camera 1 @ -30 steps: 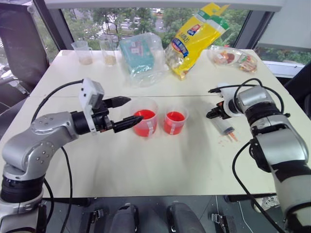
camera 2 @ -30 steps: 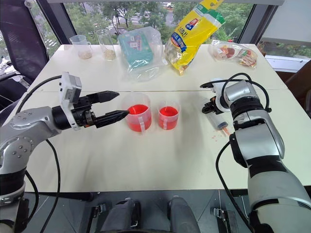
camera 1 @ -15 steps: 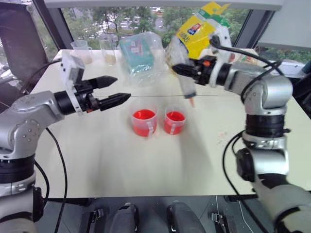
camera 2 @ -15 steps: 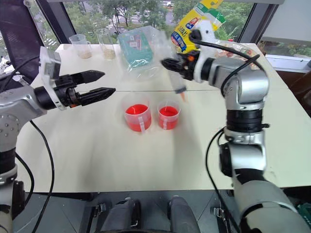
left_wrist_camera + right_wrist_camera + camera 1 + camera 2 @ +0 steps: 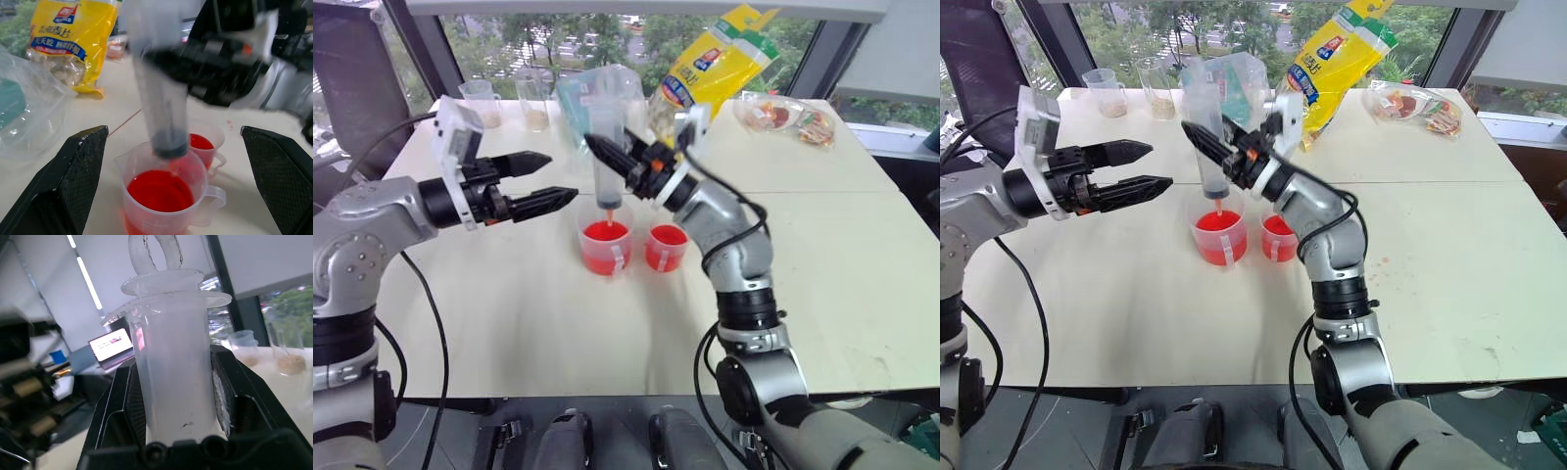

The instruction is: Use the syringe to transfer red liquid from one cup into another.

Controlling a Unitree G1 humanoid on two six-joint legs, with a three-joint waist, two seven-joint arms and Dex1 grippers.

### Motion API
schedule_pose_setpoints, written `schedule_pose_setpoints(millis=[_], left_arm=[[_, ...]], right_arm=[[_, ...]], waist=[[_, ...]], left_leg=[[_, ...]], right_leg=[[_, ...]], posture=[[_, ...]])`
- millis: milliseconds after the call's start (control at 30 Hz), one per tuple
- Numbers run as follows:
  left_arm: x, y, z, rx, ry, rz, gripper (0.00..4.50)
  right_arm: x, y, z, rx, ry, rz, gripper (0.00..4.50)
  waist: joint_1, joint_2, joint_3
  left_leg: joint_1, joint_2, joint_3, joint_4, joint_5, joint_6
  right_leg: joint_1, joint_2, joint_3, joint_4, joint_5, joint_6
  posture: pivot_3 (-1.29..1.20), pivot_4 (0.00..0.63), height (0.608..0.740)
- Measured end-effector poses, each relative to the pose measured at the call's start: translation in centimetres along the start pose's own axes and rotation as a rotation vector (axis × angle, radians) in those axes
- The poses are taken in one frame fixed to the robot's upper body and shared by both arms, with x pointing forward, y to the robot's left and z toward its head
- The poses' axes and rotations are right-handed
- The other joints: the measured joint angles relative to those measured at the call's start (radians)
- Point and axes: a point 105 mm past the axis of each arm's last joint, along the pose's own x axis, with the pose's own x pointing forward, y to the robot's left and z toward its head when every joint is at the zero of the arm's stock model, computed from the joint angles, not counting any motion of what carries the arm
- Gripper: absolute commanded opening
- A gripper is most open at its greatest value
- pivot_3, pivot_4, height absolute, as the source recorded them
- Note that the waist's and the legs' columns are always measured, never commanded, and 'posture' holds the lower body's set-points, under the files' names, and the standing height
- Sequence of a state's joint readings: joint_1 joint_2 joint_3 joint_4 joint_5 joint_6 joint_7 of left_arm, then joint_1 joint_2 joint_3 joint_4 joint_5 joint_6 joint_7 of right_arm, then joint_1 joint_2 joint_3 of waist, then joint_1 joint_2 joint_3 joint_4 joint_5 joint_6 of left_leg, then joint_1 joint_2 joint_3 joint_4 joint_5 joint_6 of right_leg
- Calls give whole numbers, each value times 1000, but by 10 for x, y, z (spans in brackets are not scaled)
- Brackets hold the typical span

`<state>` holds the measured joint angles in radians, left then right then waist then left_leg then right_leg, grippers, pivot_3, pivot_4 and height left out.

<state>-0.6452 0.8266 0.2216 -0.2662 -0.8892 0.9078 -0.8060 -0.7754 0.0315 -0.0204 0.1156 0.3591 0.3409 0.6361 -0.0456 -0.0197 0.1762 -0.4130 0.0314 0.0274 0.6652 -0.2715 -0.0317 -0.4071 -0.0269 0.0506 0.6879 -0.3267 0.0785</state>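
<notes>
laptop (image 5: 111,346) behind syringe (image 5: 172,362) clamped by right gripper (image 5: 176,404).

Bright window daylight from behind; left wrist view shows motion blur.

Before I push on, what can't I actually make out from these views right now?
- Syringe tip: in the left wrist view, motion blur hides whether it touches the red liquid.
- Syringe contents: the right wrist view shows cloudy barrel, the right gripper covering its lower part.
- Cup label text: too small in the eye views.
</notes>
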Motion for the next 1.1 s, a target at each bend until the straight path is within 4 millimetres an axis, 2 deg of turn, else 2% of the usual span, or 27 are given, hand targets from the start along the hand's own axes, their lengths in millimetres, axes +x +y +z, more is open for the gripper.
schedule_pose_setpoints(millis=[100, 200, 300, 667, 1100], left_arm=[[3, -4, 6, 4, -8, -24, 4500], [7, -7, 12, 18, -20, -46, 4500], [15, -11, 7, 0, -17, -81, 4500], [30, -17, -2, -37, -13, -134, 4500], [39, -7, -7, -53, -10, -124, 4500]], right_arm=[[-6, 1, -22, -21, 35, -14, 1434], [-10, 4, -34, -49, 52, -8, 1434], [-14, 5, -42, -62, 67, -7, 1434], [-16, 10, -47, -93, 83, 19, 1434], [-20, 12, -52, -121, 108, 38, 1434]], waist=[[0, 0, 0], [1, 0, 0], [1, 0, 0], [0, 0, 0], [-3, 0, 0]], left_leg=[[0, 0, 0, 0, 0, 0], [0, 0, 0, 0, 0, -1], [0, 0, 0, 0, 1, -1], [2, 0, 0, 0, 1, -2], [4, 0, 0, 0, 1, -2]], right_leg=[[0, 0, 0, 0, 0, 0], [0, 0, 0, 0, 0, 0], [0, 0, 0, 1, 0, 0], [1, 1, 0, 2, 0, 0], [2, 1, 1, 4, 0, 0]], posture=[[0, 150, 740], [0, 150, 740], [0, 150, 740], [0, 150, 740], [0, 150, 740]])
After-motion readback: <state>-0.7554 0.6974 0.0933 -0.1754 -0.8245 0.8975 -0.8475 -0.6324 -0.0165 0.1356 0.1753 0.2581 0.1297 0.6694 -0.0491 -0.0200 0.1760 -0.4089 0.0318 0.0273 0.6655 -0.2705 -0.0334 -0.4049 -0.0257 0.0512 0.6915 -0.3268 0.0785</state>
